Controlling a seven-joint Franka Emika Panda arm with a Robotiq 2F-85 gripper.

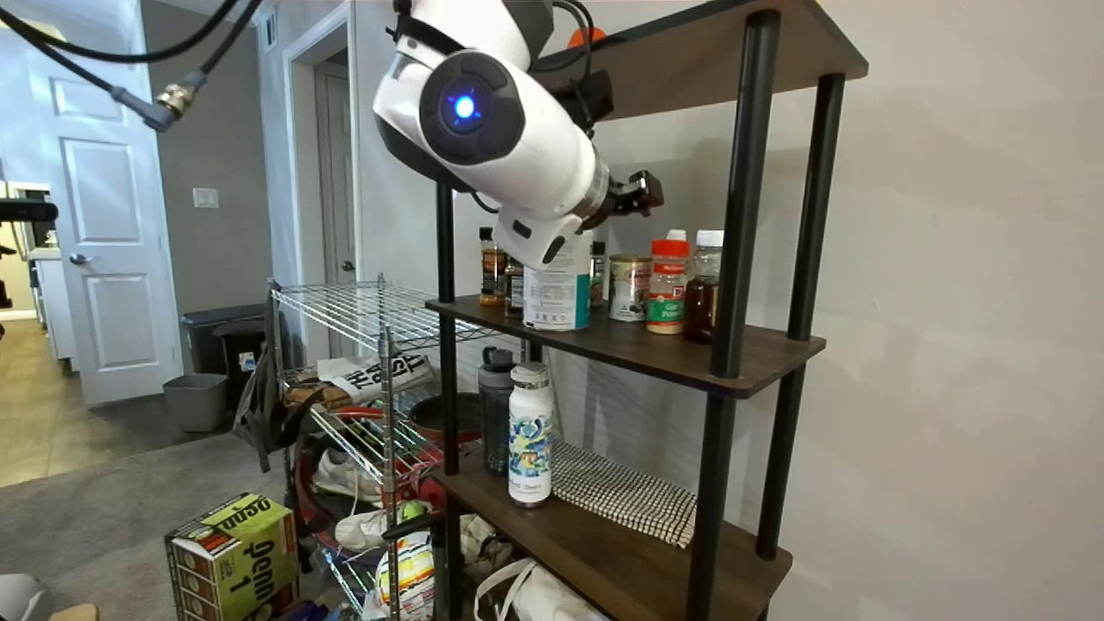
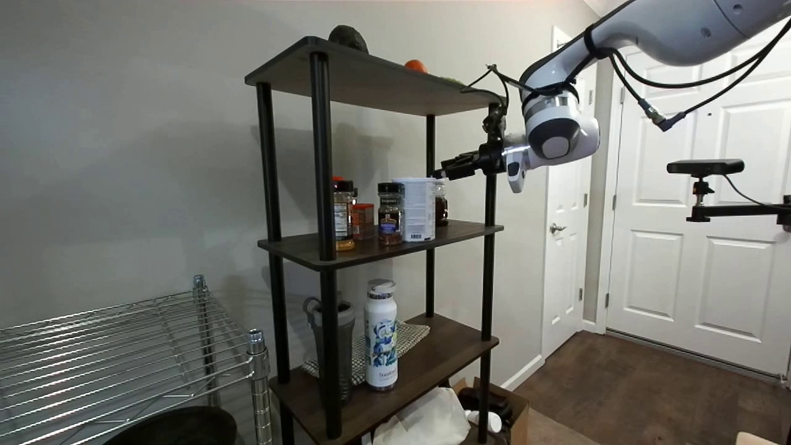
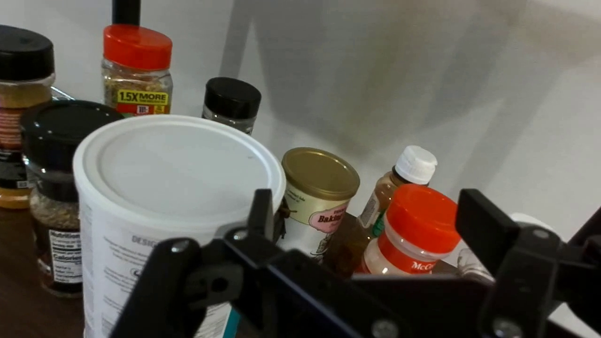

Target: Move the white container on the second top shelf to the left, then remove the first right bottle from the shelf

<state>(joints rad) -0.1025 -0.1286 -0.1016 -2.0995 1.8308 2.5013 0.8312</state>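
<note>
The claw (image 3: 367, 213) is hanging with fingers standing wide apart. In the wrist view, the white container (image 3: 164, 190) is sitting left of that gap, one finger showing in front of its rim, contact being unclear. It is standing on the shelf (image 1: 768, 352), one level below the top.

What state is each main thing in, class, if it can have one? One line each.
Gripper: open, holding nothing
White container: upright, lid on
Gold-lidded tin: upright, lid on
Red-lidded jar with green label: upright, lid on
Rightmost dark bottle: upright, white cap on
White patterned bottle: upright, lid on
Arm's light: lit blue
White door with lever handle: seems shut
</note>
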